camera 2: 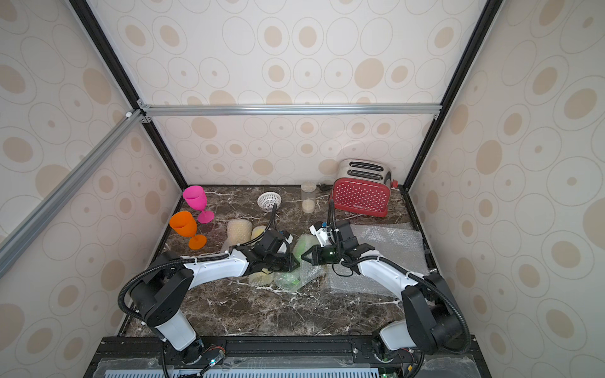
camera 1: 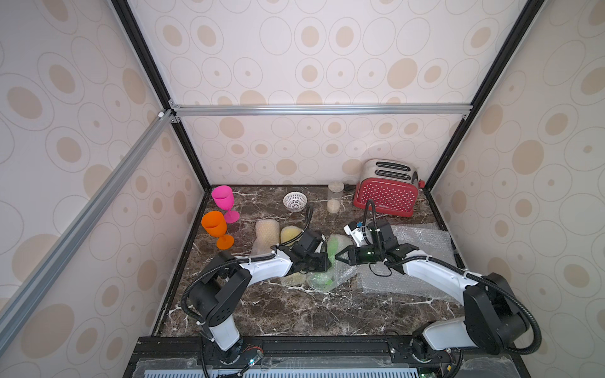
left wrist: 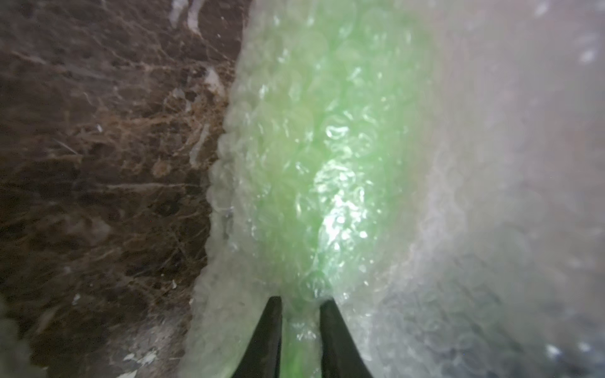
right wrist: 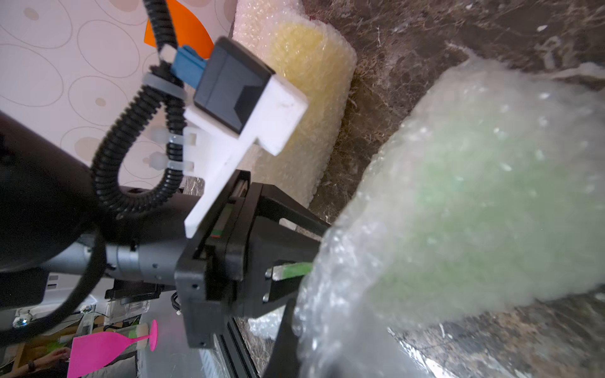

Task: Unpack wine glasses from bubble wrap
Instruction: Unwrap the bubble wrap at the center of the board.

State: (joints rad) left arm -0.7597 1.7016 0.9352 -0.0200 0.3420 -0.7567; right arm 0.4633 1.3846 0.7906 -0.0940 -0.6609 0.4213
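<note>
— Plastic bubble wrap is lying loose around the green goblet mid-tabletop; the left hand is pinching its stem, nearly closed.
— And the right hand is sitting fully closed against the wrap; gripping it or not, I cannot tell. It should be peeling away while left is holding firm.

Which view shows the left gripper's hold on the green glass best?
The left wrist view: close up, the left gripper pinches the green glass by its stem at the bubble wrap's edge. The right wrist view shows this side-on. In both top views the gripper's own body hides it.
</note>
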